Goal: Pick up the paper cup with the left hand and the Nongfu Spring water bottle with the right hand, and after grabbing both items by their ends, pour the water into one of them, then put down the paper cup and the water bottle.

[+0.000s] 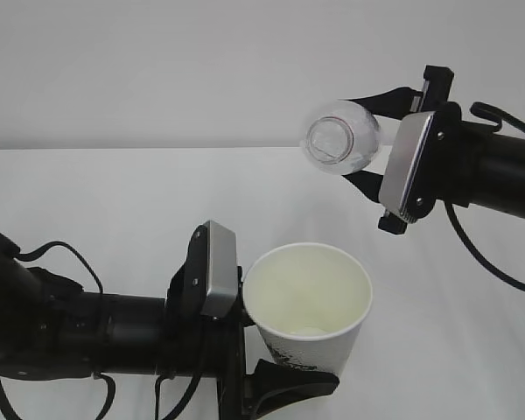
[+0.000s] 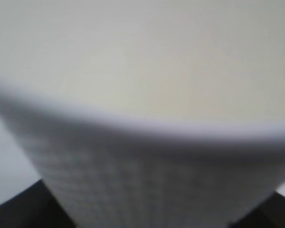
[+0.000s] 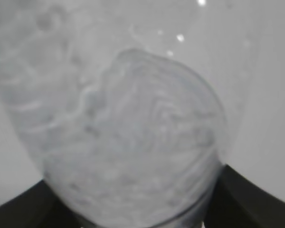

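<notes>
**Ana:** Nearest the lens, low in the exterior view, the left hand (image 1: pixel 280 372) has its jaws spread fairly wide and clamped round the base of the paper cup (image 1: pixel 308 306). The cup stands upright, mouth open to the camera.

**Ben:** And the other claw?

**Ana:** Up at the right, the right hand (image 1: pixel 376 136) grips the Nongfu Spring water bottle (image 1: pixel 341 136) near its bottom end, jaws also well apart. The bottle lies tipped over, its open neck towards us, above and somewhat right of the cup.

**Ben:** So both pickups are done. Is the pour?

**Ana:** Hard to say. No stream shows. The right wrist view gives only a blurred, ribbed bottle base (image 3: pixel 133 142). Something pale lies at the cup's bottom; whether that is the water, I cannot tell.

**Ben:** Left, then?

**Ana:** Perhaps more pouring, then setting both down on the table (image 1: pixel 114 192).
</notes>
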`<state>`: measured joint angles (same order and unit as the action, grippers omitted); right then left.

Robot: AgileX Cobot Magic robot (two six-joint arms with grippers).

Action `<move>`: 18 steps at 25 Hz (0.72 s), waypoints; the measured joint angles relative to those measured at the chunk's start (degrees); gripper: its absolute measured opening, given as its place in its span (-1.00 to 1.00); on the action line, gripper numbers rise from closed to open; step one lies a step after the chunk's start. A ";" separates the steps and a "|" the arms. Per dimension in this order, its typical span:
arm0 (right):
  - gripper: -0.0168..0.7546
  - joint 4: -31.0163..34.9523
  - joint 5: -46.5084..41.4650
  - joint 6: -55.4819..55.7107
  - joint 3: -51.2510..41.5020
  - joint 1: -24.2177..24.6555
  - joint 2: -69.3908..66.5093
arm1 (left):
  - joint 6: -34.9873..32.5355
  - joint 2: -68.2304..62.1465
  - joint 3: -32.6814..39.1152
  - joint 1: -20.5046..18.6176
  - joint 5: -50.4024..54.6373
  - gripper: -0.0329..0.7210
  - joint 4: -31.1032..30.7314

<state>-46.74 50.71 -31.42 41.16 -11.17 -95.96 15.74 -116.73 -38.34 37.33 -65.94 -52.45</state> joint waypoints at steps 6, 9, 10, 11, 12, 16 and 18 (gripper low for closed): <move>0.29 0.79 0.00 -2.80 0.00 0.00 0.00 | 0.99 0.00 0.00 0.00 0.00 0.54 -0.90; 0.29 0.87 0.00 -3.99 0.00 0.00 0.00 | 1.02 0.00 0.00 0.00 0.00 0.54 -0.90; 0.29 0.91 0.00 -4.24 0.00 0.00 0.00 | 1.02 0.00 0.00 0.00 0.00 0.54 -0.90; 0.29 1.14 0.00 -4.77 0.00 0.00 0.00 | 1.02 0.00 0.00 0.00 0.00 0.54 -0.79; 0.29 1.26 0.00 -5.05 0.00 0.00 0.00 | 1.02 0.00 0.00 0.00 0.00 0.54 -0.79; 0.29 2.13 0.00 -6.78 0.00 0.00 0.00 | 0.53 0.00 0.00 0.00 0.00 0.54 0.01; 0.29 2.50 0.00 -7.84 0.00 0.00 0.00 | -0.26 0.00 0.00 0.00 0.00 0.54 0.25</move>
<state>-44.23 50.71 -39.26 41.16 -11.17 -95.96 15.48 -116.73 -38.34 37.33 -65.94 -52.20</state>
